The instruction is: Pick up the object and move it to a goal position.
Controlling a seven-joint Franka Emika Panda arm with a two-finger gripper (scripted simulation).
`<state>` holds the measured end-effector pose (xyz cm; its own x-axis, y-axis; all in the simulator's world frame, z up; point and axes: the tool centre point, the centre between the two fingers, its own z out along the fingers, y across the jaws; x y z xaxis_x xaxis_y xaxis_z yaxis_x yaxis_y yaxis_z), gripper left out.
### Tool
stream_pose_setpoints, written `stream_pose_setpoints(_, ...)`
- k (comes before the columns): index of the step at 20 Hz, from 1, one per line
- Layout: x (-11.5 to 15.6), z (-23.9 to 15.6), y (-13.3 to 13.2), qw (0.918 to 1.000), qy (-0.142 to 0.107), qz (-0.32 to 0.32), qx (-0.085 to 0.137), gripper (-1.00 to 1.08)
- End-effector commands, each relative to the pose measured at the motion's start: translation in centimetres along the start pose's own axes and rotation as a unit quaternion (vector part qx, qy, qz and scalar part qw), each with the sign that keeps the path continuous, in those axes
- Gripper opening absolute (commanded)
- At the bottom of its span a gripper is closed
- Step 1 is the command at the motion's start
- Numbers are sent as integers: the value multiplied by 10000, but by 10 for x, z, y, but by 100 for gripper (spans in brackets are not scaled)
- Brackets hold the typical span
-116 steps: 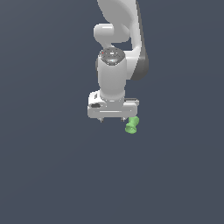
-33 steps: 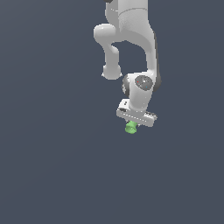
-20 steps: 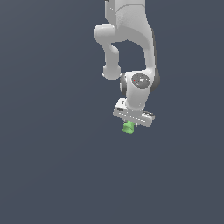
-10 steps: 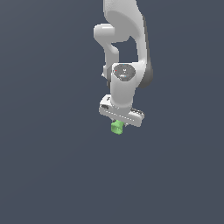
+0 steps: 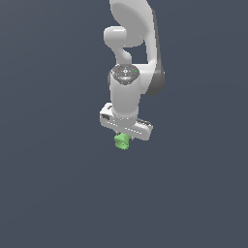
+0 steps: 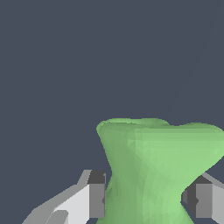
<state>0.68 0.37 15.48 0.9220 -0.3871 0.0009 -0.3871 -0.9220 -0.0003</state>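
Gripper [image 5: 124, 138] fingers [image 6: 96, 194] clamped on green object [image 5: 121, 141], its upper part hidden

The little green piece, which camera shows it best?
The wrist view: the green piece is large in the lower part of the picture, showing its narrow waist between the two fingers of the gripper. In the exterior view it is only a small green blob under the white gripper.

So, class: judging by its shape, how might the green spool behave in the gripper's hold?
The green spool looks rigid, so unlikely to flex. Its narrow waist sits between the gripper fingers, probably resisting slipping. If set down sideways, its rounded body could roll.
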Motion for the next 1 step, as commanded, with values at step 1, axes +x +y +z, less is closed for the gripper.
stream_pose_setpoints(1,1,0,0,10000,-4,-8,-2,-100)
